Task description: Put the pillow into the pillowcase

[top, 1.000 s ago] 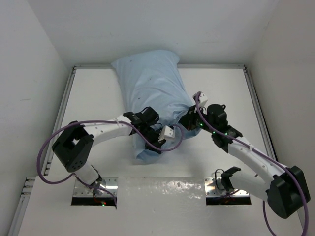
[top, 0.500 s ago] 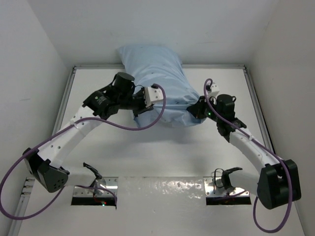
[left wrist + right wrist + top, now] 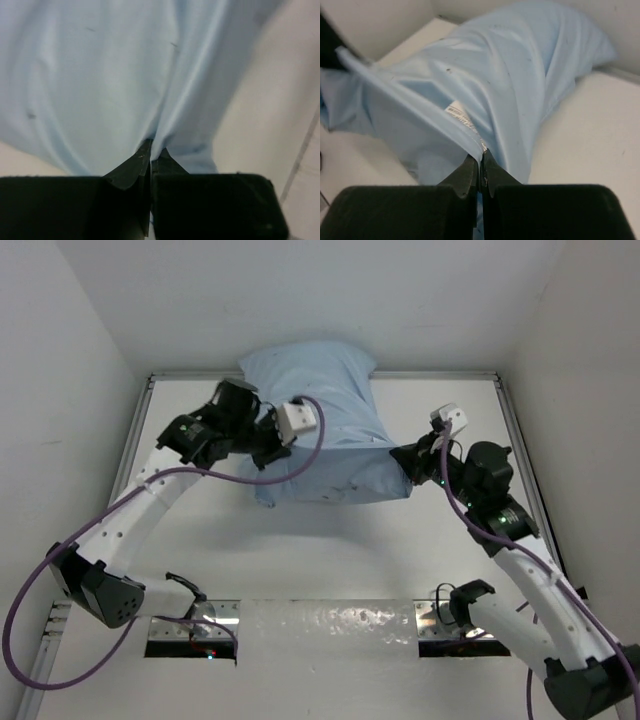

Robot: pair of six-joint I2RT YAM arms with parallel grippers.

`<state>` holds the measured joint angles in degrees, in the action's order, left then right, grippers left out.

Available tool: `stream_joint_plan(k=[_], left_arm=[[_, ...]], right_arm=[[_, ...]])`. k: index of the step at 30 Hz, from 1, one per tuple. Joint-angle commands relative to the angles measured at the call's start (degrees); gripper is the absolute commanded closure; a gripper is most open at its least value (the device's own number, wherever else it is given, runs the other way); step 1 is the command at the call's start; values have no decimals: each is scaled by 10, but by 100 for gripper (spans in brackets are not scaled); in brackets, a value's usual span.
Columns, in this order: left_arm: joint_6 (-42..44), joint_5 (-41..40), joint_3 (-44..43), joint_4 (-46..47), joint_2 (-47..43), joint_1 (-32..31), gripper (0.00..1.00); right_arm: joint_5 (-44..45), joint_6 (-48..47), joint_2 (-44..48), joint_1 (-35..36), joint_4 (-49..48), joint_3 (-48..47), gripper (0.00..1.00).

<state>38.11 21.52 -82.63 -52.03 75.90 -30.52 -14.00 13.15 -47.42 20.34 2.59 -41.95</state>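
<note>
On the white table (image 3: 330, 550), the pillowcase (image 3: 325, 420) lies against the far wall with the pillow hidden inside, left gripper (image 3: 151, 154) and right gripper (image 3: 480, 161) each pinched tight on its near hem, which may slip if tugged.

A white table (image 3: 330, 550) is seen across the middle of the top view. It is enclosed by a back wall (image 3: 300, 300) at 12 o'clock, a left wall (image 3: 50, 440) at 9 o'clock and a right wall (image 3: 590, 420) at 3 o'clock. A left rail (image 3: 141, 410) and a right rail (image 3: 510, 420) are set along its side edges. At 6 o'clock a left metal plate (image 3: 225, 612) and a right metal plate (image 3: 425, 612) are fixed, with a glossy strip (image 3: 330, 618) laid between them.
</note>
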Motion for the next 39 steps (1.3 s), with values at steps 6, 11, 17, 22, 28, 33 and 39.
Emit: stream_joint_plan(k=[6,11,17,22,28,33,39], left_arm=[[-10,96,-99,48,-35,92,100],[10,199,-209,-46,-44,87,100],[-18,11,-193,51,-56,73,100],[47,-329,-24,249,-27,95,100],[76,-347,23,221,-13,100,100],[58,-237,-5,143,-36,100,100],[25,-56,59,102,-60,87,100]], right_arm=[[93,-19,-28,0,56,-121,100],[40,3,-49,0,8,-123,100],[2,39,-76,6,-47,-114,100],[196,15,-60,3,14,-137,100],[286,-29,-75,-7,51,-140,100],[168,-29,-132,-6,30,-131,100],[32,-39,-138,22,56,-78,62]])
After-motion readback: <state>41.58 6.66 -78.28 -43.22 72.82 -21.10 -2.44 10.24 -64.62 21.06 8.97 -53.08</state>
